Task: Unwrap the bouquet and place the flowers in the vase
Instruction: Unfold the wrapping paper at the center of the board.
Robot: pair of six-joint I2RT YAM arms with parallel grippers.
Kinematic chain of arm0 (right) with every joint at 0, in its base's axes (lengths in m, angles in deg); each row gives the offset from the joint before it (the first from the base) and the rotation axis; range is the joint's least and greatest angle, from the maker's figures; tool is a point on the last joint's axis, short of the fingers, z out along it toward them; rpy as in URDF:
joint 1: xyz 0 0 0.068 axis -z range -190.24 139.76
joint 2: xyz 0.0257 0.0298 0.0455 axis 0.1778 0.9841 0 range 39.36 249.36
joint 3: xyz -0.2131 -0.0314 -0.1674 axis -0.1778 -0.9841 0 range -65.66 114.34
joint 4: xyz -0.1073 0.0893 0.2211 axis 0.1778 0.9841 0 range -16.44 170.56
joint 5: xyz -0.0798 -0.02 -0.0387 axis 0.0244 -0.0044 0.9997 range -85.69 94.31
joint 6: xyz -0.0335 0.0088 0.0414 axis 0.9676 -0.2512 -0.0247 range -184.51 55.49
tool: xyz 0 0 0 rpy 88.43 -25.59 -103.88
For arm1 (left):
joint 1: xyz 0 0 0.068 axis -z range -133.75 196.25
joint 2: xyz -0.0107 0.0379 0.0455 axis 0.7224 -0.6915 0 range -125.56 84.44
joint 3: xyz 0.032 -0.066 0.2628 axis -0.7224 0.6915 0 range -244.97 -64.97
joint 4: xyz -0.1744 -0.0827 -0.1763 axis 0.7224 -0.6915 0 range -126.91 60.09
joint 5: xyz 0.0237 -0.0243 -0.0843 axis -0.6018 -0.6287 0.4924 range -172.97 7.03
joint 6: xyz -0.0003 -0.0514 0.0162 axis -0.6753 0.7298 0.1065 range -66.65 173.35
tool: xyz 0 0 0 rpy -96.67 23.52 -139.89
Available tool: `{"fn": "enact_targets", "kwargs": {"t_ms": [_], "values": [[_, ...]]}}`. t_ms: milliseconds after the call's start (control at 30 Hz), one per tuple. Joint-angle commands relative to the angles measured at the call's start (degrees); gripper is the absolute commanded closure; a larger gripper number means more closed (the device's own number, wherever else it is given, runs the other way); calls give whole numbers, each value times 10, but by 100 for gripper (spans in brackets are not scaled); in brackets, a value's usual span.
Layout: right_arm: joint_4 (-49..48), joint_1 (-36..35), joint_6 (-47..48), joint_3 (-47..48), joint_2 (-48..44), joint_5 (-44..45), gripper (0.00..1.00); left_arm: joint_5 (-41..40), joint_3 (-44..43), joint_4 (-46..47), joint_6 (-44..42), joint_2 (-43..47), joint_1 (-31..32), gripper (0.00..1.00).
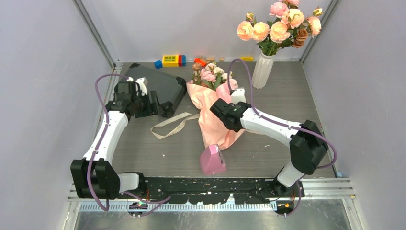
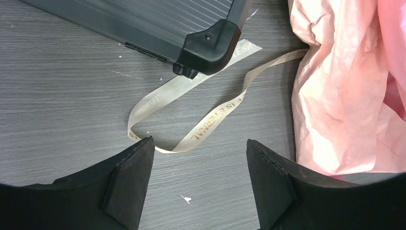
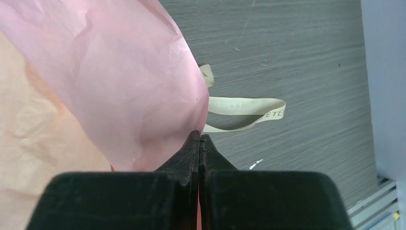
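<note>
The bouquet point(image 1: 213, 115) lies in the middle of the table, its pale pink wrapping paper point(image 3: 119, 86) loose. The flowers point(image 1: 209, 74) poke out of its far end. The beige ribbon point(image 2: 210, 122) lies untied on the table to its left. My right gripper point(image 3: 199, 136) is shut on an edge of the paper, with a pink sliver showing between the jaws; in the top view it point(image 1: 218, 106) rests over the bundle. My left gripper point(image 2: 200, 158) is open above the ribbon's loop, holding nothing. The white ribbed vase point(image 1: 262, 71) stands at the back right.
A peach rose cluster point(image 1: 277, 26) fills the vase. A black case point(image 1: 158, 86) lies at the back left, its corner point(image 2: 206, 38) close to the ribbon. A small pink wedge point(image 1: 212, 160) sits near the front edge. Toy blocks point(image 1: 171, 60) line the back wall.
</note>
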Motion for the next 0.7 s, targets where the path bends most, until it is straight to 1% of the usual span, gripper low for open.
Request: {"fn": "enact_targets", "kwargs": {"t_ms": [0, 233, 367, 433, 500, 567, 667], "values": [[-33, 30, -117, -46, -37, 3, 100, 19, 4, 14, 1, 0, -1, 27], [-50, 74, -205, -112, -46, -29, 100, 35, 11, 24, 9, 2, 3, 28], [-50, 88, -258, -154, -61, -33, 100, 53, 21, 39, 29, 9, 11, 28], [-55, 95, -280, -173, -76, -34, 98, 59, 25, 45, 44, 11, 18, 28], [-64, 103, -290, -195, -98, -35, 94, 65, 32, 54, 65, 15, 27, 29], [-72, 114, -295, -214, -122, -38, 88, 70, 46, 75, 91, 23, 40, 29], [-78, 131, -289, -231, -166, -38, 65, 70, 66, 115, 134, 32, 72, 29]]}}
